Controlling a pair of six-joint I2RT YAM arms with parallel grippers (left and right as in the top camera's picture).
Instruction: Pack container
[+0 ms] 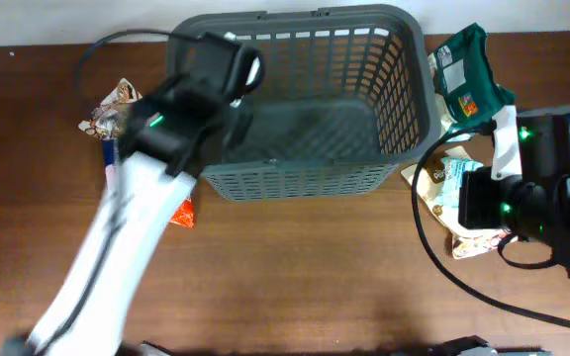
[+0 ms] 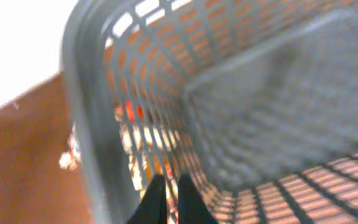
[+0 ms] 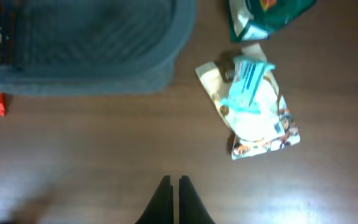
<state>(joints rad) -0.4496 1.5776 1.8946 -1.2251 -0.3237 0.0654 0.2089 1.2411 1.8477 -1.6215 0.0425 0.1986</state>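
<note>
The container is a large dark grey lattice basket at the back middle of the table, and nothing shows inside it. It also shows in the left wrist view and the right wrist view. My left gripper is shut and empty, hovering over the basket's left inner wall. My right gripper is shut and empty above bare table, in front of the basket's right corner. A white and blue snack packet lies on the table ahead of it, to the right, and shows in the overhead view.
A green packet lies right of the basket and shows in the right wrist view. A red-orange packet lies by the basket's front left corner. More snack packets lie left of the basket. The blurred left arm crosses the left table.
</note>
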